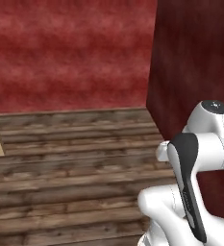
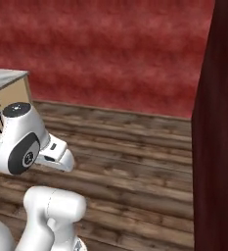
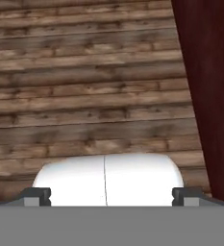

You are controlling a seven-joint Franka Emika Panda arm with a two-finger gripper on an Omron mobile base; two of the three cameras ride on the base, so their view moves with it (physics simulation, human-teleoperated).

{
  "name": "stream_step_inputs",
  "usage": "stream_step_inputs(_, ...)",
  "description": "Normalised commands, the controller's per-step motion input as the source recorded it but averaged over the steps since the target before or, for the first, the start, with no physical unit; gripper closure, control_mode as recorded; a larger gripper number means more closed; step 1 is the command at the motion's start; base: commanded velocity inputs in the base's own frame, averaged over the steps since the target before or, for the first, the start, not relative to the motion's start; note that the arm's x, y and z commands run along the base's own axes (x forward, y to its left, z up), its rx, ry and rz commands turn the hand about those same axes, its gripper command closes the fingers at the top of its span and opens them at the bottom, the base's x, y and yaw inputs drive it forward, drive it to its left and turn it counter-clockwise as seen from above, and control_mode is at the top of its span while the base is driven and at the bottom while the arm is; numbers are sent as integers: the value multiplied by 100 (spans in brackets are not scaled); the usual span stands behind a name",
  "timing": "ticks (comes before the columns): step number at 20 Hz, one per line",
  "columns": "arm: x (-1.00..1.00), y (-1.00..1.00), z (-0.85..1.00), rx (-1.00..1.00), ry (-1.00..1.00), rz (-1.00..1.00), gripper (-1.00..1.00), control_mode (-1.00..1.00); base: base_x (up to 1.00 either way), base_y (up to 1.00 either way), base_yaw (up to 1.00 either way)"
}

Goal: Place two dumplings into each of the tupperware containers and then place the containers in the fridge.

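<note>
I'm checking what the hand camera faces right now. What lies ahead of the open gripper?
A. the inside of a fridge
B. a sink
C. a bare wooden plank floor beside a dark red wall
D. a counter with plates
C: past the two spread fingertips of the gripper run brown floor planks, with a dark red wall on one side.

No legible text, label, brand, number or sign is presented in any of the three views. A faint marking is seen along the dark cover of the arm (image 1: pixel 188 187) in the left base view, but it is too small and blurred to be read. The red wall (image 1: pixel 70 53), the plank floor (image 3: pixel 84 96) and the dark red panel (image 2: pixel 218 147) are rendered without lettering.
</note>
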Motion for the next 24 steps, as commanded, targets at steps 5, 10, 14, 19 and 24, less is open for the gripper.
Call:
stream_step_inputs(5, 0, 0, 0, 0, 0, 0, -100, 100, 100, 0, 20)
stream_step_inputs(10, 0, 0, 0, 0, 0, 0, -100, 100, 100, -8, 26)
stream_step_inputs(14, 0, 0, 0, 0, 0, 0, -100, 100, 100, -24, 24)
stream_step_inputs(19, 0, 0, 0, 0, 0, 0, -100, 100, 100, -31, 25)
stream_step_inputs(24, 0, 0, 0, 0, 0, 0, -100, 100, 100, -42, 31)
